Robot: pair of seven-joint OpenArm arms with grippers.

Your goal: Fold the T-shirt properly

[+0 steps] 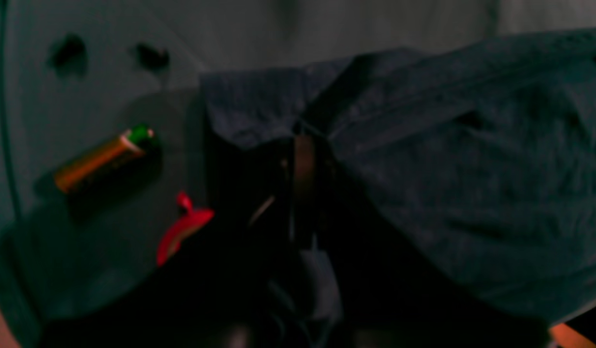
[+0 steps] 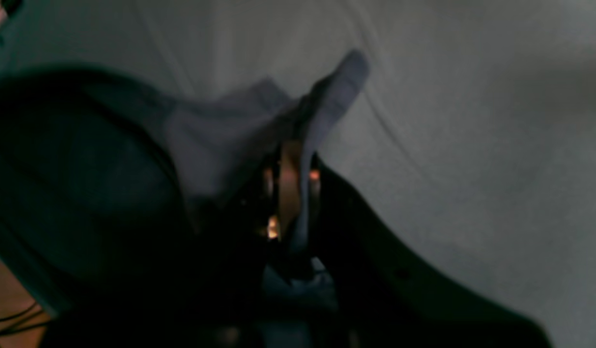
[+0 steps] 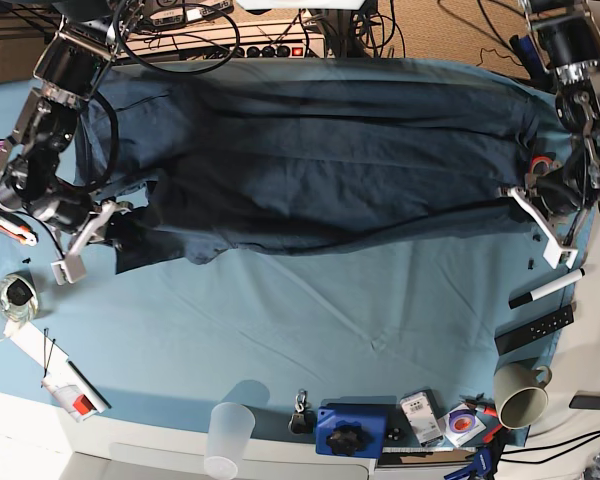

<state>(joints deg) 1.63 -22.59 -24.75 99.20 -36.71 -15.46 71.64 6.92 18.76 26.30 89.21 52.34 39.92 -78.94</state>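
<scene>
Base view shows the T-shirt [image 3: 320, 160] stretched across the far half of the bench [image 3: 380, 330]. Left gripper [image 3: 515, 195] and right gripper [image 3: 120, 215] each have their jaws clenched on a shirt edge, at opposite side edges.

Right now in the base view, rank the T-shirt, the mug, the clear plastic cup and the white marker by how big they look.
1. T-shirt, largest by far.
2. Mug and clear plastic cup: they look about alike, so no ranking between them.
3. White marker: long but thin, it covers the least area.
</scene>
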